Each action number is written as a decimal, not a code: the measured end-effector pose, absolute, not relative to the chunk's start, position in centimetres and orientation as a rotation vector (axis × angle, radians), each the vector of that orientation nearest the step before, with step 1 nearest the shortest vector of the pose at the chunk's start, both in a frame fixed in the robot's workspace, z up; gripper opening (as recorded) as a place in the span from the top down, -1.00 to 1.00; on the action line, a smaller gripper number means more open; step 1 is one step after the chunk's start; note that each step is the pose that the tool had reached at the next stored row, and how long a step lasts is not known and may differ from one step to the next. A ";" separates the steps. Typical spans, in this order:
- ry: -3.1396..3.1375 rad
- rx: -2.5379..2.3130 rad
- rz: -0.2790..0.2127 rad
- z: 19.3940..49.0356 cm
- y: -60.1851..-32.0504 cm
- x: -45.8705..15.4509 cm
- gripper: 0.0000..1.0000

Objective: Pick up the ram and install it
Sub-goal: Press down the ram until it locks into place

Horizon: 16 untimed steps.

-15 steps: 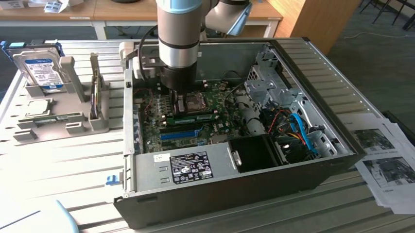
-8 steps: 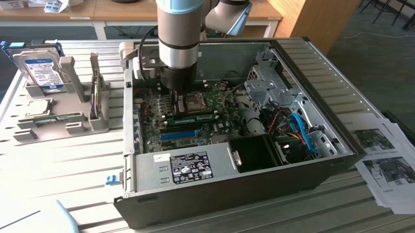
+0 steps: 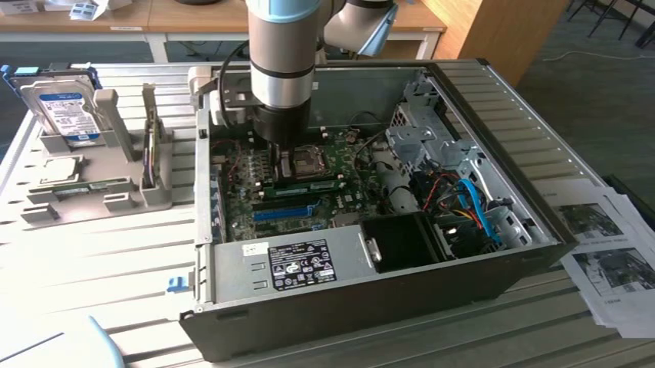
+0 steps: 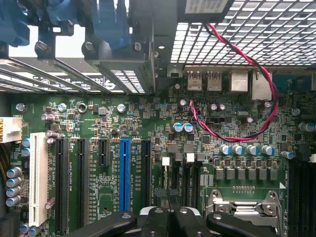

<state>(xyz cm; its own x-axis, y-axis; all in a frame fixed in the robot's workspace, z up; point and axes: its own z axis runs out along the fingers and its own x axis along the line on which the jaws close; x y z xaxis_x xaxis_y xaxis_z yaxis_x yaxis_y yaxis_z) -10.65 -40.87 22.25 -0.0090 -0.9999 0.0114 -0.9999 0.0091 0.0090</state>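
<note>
The ram [image 3: 307,186], a long green stick, stands on edge in the motherboard between the CPU socket [image 3: 307,159] and the blue slot [image 3: 281,213]. My gripper [image 3: 274,147] reaches down into the open computer case [image 3: 532,176] over the ram's end nearest the case's rear wall. In the wrist view the gripper [image 4: 168,200] is shut, its black fingers [image 4: 155,217] close together above the narrow slots with white latches [image 4: 165,160], beside the CPU socket [image 4: 242,207]. Whether the tips touch the ram is hidden.
A grey stand [image 3: 92,199] at the exterior view's left holds a blue-labelled hard drive [image 3: 64,115] and a square silver chip [image 3: 57,169]. Papers [image 3: 603,253] lie at the right. A red-and-black wire [image 4: 266,98] loops over the board, and drive cages and cables crowd the case's right.
</note>
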 end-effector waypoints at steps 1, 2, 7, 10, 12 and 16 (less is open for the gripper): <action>-2.221 2.201 0.002 22.2 -40.9 -10.6 0.81; -2.221 2.201 0.002 22.2 -40.9 -10.6 0.81; -2.221 2.201 0.003 22.2 -40.9 -10.6 0.81; -2.222 2.202 0.002 22.4 -40.9 -10.6 0.81; -2.221 2.201 0.003 22.7 -40.9 -10.6 0.81; -2.221 2.201 0.002 23.4 -40.9 -10.6 0.81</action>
<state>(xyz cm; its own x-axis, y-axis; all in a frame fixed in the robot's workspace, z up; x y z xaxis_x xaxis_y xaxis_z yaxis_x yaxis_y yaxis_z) -10.63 -40.88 23.39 -0.0091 -0.9999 0.0113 -0.9999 0.0092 0.0089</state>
